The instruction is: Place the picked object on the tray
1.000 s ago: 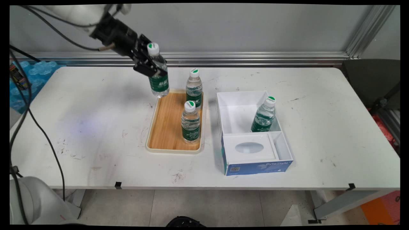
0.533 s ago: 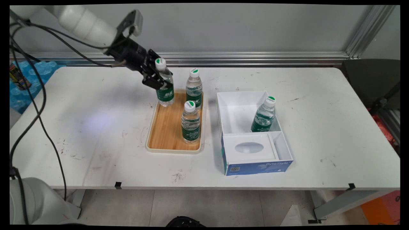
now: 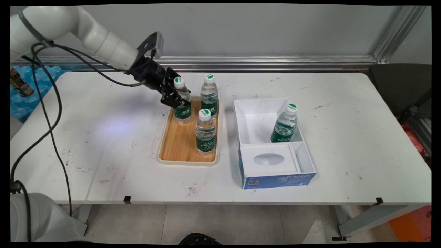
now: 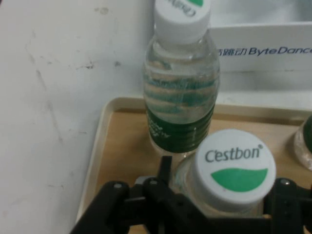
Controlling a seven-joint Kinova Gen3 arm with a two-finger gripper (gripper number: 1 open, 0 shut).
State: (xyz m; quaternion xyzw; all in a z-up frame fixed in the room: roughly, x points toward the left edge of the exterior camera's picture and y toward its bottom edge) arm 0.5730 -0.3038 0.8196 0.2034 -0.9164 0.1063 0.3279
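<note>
Tray (image 3: 174, 141), "Cestbon" bottle (image 4: 229, 175) in hand (image 3: 176, 98)

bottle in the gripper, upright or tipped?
Roughly upright: the held bottle has its cap on top, base low over the tray, gripper around its upper body.

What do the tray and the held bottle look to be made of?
Tray: likely bamboo or wood-look, matte, with visible grain and a cream rim, possibly plastic. Held bottle: clear glossy plastic, see-through ribbed wall, green label, white cap; the gripper is closed on it.
</note>
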